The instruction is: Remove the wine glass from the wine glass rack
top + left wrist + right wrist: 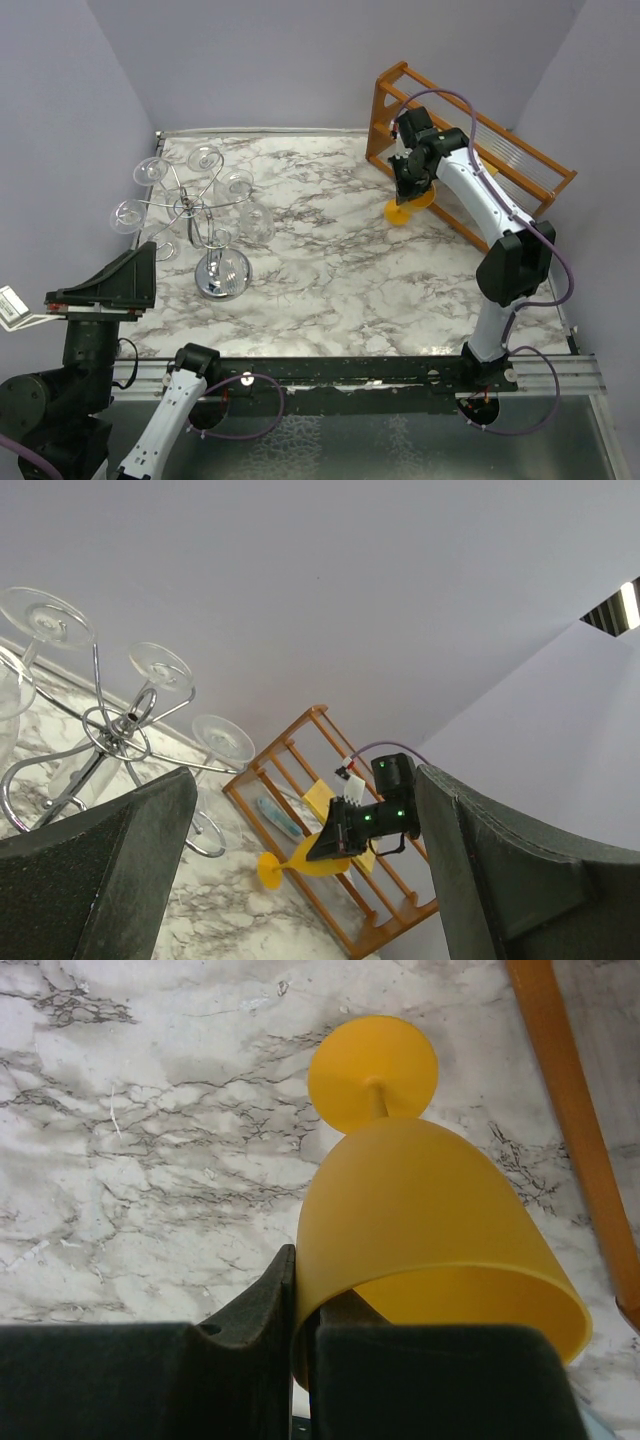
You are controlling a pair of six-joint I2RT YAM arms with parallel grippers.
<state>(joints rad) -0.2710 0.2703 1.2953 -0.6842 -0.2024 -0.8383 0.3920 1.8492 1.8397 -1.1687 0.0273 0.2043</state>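
Observation:
The wine glass rack (222, 275), a silvery wire tree on a round chrome base, stands at the table's left with several clear glasses (235, 183) hanging on its arms; it also shows in the left wrist view (115, 730). My right gripper (412, 185) is shut on the rim of a yellow wine glass (405, 208), one finger inside the bowl and one outside, holding it tilted over the marble beside the wooden rack. In the right wrist view the gripper (300, 1300) pinches the glass (420, 1220). My left gripper (110, 285) is open and empty at the far left, raised off the table (300, 880).
An orange-brown wooden slatted rack (480, 150) stands at the back right, right behind the yellow glass; its rail shows in the right wrist view (560, 1060) and its frame in the left wrist view (400, 920). Purple walls close in the marble table (330, 270).

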